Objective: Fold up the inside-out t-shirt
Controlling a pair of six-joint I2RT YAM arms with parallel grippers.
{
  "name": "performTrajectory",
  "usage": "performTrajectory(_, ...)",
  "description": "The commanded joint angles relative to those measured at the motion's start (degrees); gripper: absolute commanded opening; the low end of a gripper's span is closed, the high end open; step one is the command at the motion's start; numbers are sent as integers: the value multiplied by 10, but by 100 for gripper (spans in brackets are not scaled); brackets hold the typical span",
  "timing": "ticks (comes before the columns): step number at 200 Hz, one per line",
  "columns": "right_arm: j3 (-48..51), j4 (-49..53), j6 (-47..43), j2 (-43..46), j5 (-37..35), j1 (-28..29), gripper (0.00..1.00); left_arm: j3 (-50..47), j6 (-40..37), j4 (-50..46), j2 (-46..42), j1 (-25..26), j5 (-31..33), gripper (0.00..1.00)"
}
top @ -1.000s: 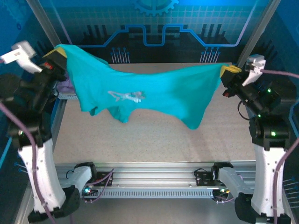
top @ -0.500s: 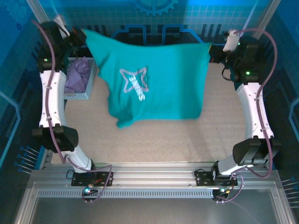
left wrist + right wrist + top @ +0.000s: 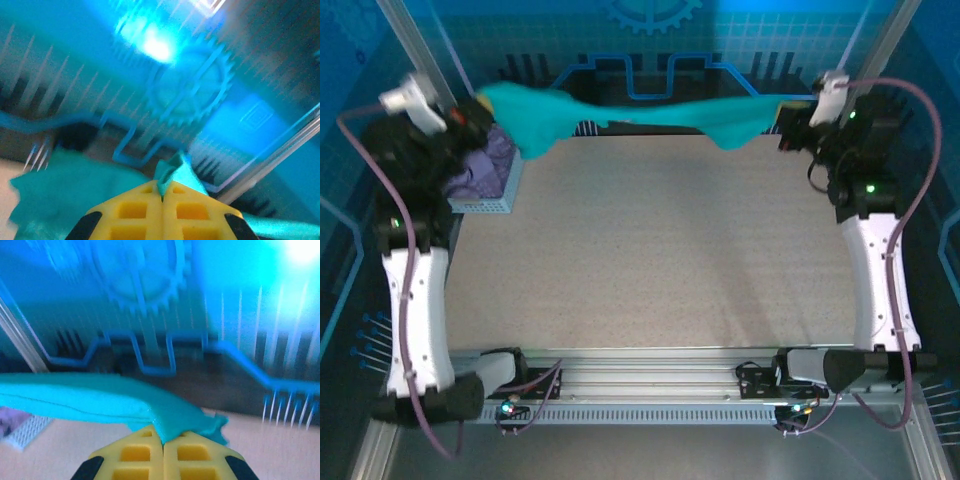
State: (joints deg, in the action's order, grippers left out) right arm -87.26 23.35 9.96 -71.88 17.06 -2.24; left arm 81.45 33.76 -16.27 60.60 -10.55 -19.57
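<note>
The teal-green inside-out t-shirt (image 3: 640, 112) hangs stretched in the air across the back of the table, bunched into a narrow band between both arms. My left gripper (image 3: 480, 105) is shut on its left end; in the left wrist view the yellow fingers (image 3: 135, 212) pinch a teal fold (image 3: 172, 175) at the left gripper (image 3: 162, 197). My right gripper (image 3: 788, 103) is shut on the shirt's right end; in the right wrist view the fabric (image 3: 100, 397) runs left from the right gripper (image 3: 163, 440).
A grey mesh basket (image 3: 490, 200) holding a lavender-purple cloth (image 3: 480, 170) stands at the back left, just under the left gripper. The speckled tabletop (image 3: 650, 250) lies below the shirt. The frame rail (image 3: 650, 385) runs along the near edge.
The shirt, hanging spread with its star print showing half a second ago, is now swung up and back into a thin band. Both arms have shifted; motion blur shows in the wrist views.
</note>
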Motion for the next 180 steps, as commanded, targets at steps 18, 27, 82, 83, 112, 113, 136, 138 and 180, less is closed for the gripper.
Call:
performTrajectory(18, 273, 45, 26, 127, -19, 13, 0, -285, 40, -24, -183, 4, -51, 0)
performTrajectory(27, 330, 44, 37, 152, -18, 14, 0, -338, 44, -42, -220, 6, -62, 0)
performTrajectory(82, 426, 84, 62, 242, -31, 15, 0, -386, 19, -118, -302, 9, -85, 0)
performTrajectory(83, 424, 87, 60, 245, -33, 15, 0, -382, 16, -120, -302, 10, -84, 0)
performTrajectory(112, 311, 172, 25, 333, -101, 15, 0, -221, -38, -169, -299, 9, -57, 0)
performTrajectory(113, 307, 174, 24, 335, -103, 15, 0, -215, -39, -170, -298, 9, -56, 0)
performTrajectory(136, 209, 203, 11, 361, -130, 15, 0, -88, -62, -177, -269, 9, -44, 0)
performTrajectory(138, 200, 205, 9, 361, -130, 15, 0, -77, -63, -177, -265, 9, -42, 0)
performTrajectory(180, 53, 232, -29, 355, -171, 14, 0, 114, -81, -175, -198, 9, -16, 0)
